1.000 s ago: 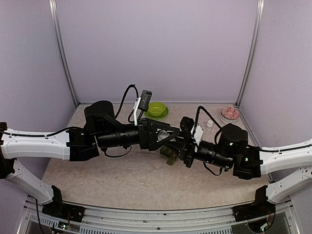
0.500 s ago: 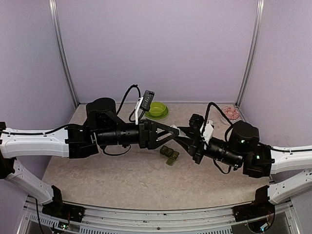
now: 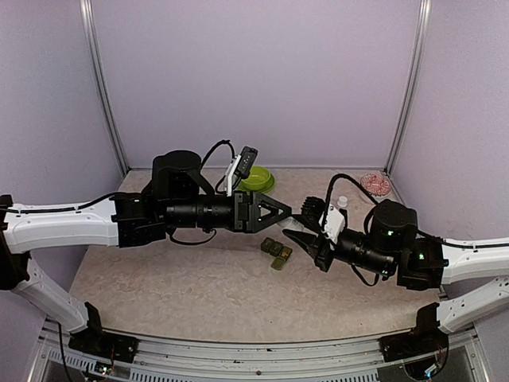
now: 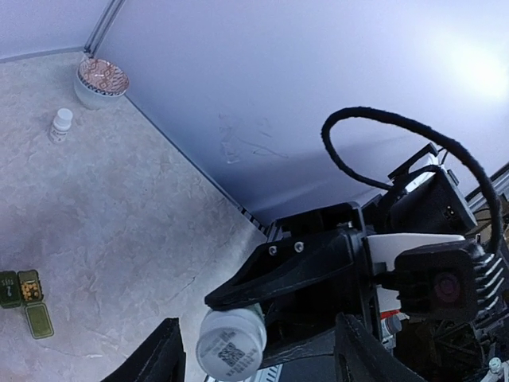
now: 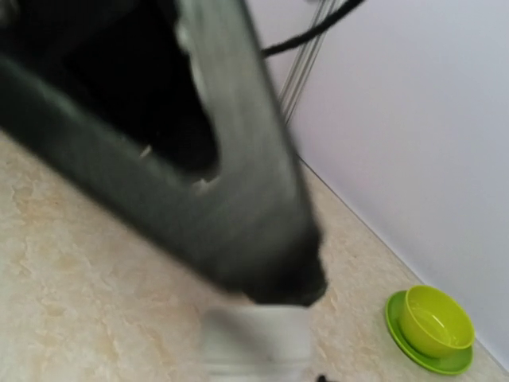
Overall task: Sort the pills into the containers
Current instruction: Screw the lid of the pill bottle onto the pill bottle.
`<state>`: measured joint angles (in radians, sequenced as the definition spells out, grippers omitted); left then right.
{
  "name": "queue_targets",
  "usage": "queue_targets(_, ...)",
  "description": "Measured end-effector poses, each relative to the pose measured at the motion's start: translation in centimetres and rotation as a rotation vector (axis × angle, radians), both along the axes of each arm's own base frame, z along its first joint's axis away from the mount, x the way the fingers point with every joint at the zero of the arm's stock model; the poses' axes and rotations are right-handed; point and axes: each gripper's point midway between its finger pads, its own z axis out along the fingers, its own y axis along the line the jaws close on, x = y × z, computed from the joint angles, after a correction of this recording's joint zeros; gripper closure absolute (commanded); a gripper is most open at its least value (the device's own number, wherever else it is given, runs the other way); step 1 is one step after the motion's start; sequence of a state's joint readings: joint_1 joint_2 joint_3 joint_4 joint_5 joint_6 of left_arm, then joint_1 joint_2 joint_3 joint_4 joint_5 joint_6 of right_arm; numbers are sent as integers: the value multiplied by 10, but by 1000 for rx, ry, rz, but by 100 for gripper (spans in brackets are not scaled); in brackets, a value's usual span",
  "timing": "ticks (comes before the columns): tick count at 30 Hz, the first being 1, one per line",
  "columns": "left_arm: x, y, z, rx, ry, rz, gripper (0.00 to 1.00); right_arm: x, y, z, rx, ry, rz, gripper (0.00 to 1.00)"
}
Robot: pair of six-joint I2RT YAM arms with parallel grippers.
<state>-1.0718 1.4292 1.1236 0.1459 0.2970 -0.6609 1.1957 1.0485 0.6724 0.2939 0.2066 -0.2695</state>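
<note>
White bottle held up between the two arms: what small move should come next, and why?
Probably the left tool should close on the white bottle. The right tool is shut on it and holds it above the table, while the left tool's fingers stand on either side with gaps showing, so it has no grip yet.

The left arm (image 3: 191, 213) and right arm (image 3: 374, 251) meet mid-frame and bar the centre of the tabletop (image 3: 199, 298). The left hand (image 3: 286, 211), fingers apart, faces the right hand (image 3: 298, 232), whose held bottle (image 4: 231, 346) sits in the gap. The pill box (image 3: 276, 252) lies just below them. A lime bowl (image 3: 256, 179) stands upper centre, a standing bottle (image 3: 342, 203) and pink bowl (image 3: 375, 185) upper right. The lower frame is free tabletop.
</note>
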Motion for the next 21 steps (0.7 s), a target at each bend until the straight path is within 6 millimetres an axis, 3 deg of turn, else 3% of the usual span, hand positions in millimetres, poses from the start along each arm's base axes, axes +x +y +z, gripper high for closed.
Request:
queue_targets(6, 7, 0, -20, 53, 55, 9, 38, 0, -1, 0, -4, -6, 0, 91)
queue_targets(14, 8, -1, -24, 61, 83, -3, 67, 1, -2, 1, -10, -19, -7, 91)
queue_targets(21, 5, -4, -23, 53, 84, -28, 77, 3, -4, -1, -19, -18, -24, 91)
